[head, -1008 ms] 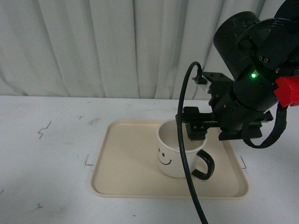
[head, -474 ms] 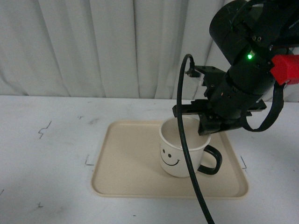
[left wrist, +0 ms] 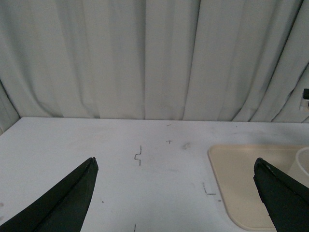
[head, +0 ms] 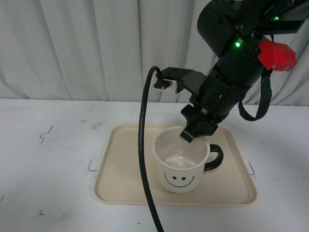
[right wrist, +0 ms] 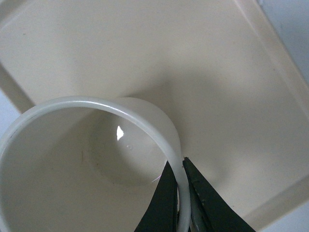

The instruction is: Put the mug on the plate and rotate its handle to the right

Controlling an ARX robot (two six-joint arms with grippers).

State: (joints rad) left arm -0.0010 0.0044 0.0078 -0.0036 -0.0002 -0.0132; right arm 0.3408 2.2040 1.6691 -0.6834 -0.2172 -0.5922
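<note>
The table (head: pixel 48 169) bears the plate (head: pixel 120 164). The mug (head: pixel 179 171) stands upright on the plate's right half, its handle (head: pixel 216 157) pointing right. The right gripper (head: pixel 193 133) pinches the mug's far rim, and the left gripper (left wrist: pixel 175 161) hangs spread wide above the table beside the plate.

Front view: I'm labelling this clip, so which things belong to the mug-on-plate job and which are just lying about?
Part of the job: mug, its handle, plate, right gripper shut on the mug's rim.
Just there: left gripper, open over the table; black cable; curtain.
</note>
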